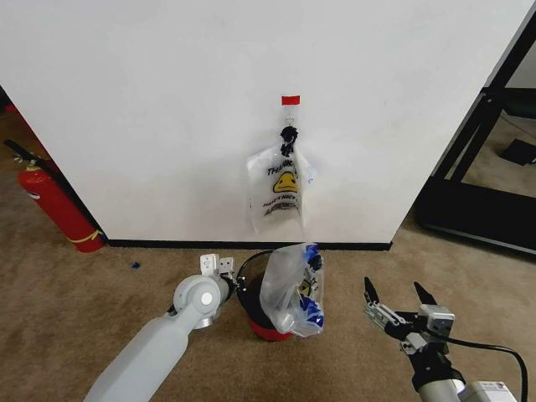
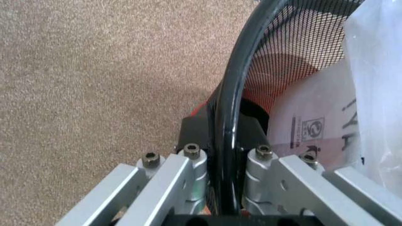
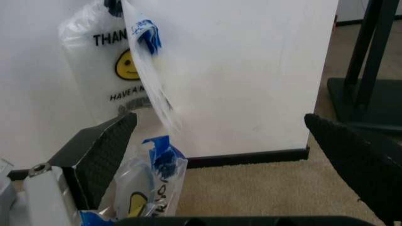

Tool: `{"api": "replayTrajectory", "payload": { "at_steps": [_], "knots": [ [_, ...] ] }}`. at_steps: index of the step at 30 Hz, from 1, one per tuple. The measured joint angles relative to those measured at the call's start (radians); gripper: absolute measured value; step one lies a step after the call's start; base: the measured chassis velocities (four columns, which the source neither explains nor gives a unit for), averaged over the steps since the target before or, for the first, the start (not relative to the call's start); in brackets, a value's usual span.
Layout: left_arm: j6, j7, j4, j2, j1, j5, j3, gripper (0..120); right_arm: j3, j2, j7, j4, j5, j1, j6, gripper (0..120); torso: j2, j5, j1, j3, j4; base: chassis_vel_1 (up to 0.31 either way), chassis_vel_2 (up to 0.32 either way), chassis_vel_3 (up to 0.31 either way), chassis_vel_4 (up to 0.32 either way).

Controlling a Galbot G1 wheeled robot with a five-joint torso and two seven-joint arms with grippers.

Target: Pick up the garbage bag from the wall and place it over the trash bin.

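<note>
— Hanging on the wall: spare smiley bag. Sitting on carpet below: bin, gripped at the rim. Draped over its right side: bag, not yet spread round.

— Left gripper?

— Clamped on the rim; hold steady. Right gripper: spread wide, empty, right of bin. Should catch the loose edge, pull across.

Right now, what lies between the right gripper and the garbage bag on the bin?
Bare carpet in the head view separates the open right gripper from the garbage bag draped on the trash bin.
</note>
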Motion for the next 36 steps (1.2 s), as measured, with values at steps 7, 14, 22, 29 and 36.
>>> {"api": "replayTrajectory", "payload": {
  "at_steps": [7, 14, 22, 29, 36],
  "knots": [
    [0.027, -0.010, -0.027, 0.004, 0.008, -0.004, -0.003, 34, -0.001, 0.000, 0.000, 0.003, -0.001, -0.004, 0.000, 100, 0.000, 0.0000, 0.000, 0.000, -0.0001, 0.000, 0.000, 0.000, 0.000],
    [0.036, -0.008, -0.055, 0.020, 0.025, -0.006, -0.029, 57, -0.003, -0.002, 0.000, 0.006, -0.001, -0.006, 0.000, 100, 0.000, -0.0001, 0.000, 0.000, -0.0001, 0.000, 0.000, 0.000, 0.000],
    [0.036, -0.002, -0.147, 0.076, 0.060, 0.016, -0.076, 88, -0.015, -0.003, 0.000, 0.007, -0.008, -0.004, 0.000, 100, 0.000, -0.0004, 0.000, 0.000, -0.0002, 0.000, 0.000, 0.000, 0.000],
    [0.013, 0.039, -0.320, 0.162, 0.085, 0.201, -0.088, 100, 0.019, -0.003, 0.086, -0.018, 0.003, 0.038, -0.097, 100, 0.000, 0.0002, 0.000, 0.000, 0.0001, 0.000, 0.000, 0.000, 0.000],
    [0.033, 0.136, -0.445, 0.202, 0.045, 0.420, 0.041, 100, 0.073, 0.000, 0.162, -0.047, 0.092, 0.087, -0.185, 100, 0.000, 0.0001, 0.000, 0.000, 0.0001, 0.000, 0.000, 0.000, 0.000]
  ]
}}
